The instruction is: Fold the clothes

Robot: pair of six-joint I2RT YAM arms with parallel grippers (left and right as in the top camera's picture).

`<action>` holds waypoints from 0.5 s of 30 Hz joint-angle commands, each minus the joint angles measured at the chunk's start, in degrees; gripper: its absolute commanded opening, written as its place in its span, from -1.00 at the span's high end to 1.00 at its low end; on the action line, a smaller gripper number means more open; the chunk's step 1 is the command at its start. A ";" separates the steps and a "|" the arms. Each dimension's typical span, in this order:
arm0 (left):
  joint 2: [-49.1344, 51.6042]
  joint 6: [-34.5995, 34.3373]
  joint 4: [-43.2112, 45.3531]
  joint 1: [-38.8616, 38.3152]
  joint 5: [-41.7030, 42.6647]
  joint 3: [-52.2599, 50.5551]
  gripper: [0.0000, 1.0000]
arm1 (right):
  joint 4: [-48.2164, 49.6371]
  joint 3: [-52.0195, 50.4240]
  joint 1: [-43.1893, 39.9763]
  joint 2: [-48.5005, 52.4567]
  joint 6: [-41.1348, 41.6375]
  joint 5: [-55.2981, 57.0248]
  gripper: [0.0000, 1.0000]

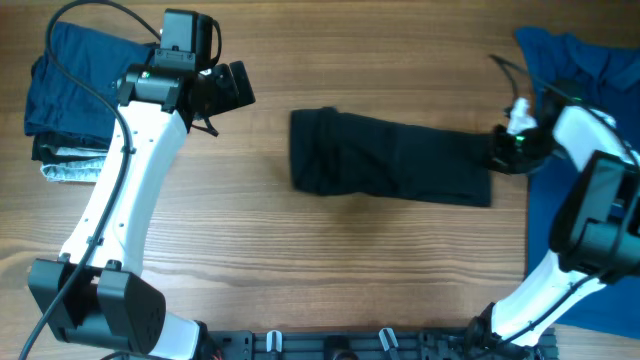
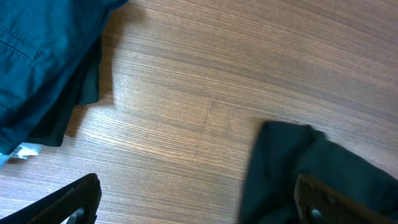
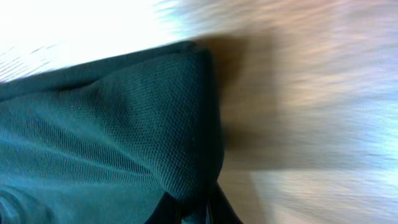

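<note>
Right wrist: right gripper (image 3: 193,208) pinches black shirt (image 3: 112,124) edge between jaws; limp, light knit, take corners. Left gripper (image 2: 196,202) wide, empty.

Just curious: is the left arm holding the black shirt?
No, the left gripper is open above bare table, apart from the black shirt.

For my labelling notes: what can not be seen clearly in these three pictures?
Black shirt: front and any print, folded inside, every view.
Right gripper: fingertips cut by the bottom edge; right wrist view is blurred.
Blue cloth: overhead, cut by the right edge, partly under the right arm.
Folded stack: lower garments covered by the top one.
</note>
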 commanded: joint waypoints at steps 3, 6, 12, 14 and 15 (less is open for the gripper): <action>0.31 -0.28 -0.04 0.15 -0.79 -0.13 -0.99 | -8.37 8.85 -7.80 -0.20 -2.14 -1.16 0.91; 0.31 -0.31 -0.04 0.15 -0.79 -0.13 -0.99 | -16.94 17.51 -6.64 -0.39 -2.19 -1.20 0.91; 0.31 -0.28 -0.04 0.15 -0.79 -0.13 -0.99 | -26.23 22.73 1.05 -4.76 -1.92 -3.34 0.88; 0.31 -0.28 -0.04 0.15 -0.79 -0.13 -0.99 | -26.73 22.73 3.98 -6.38 0.87 -5.60 0.88; 0.31 -0.31 -0.04 0.15 -0.79 -0.13 -1.00 | -26.86 22.73 5.51 -7.02 2.47 -5.57 0.89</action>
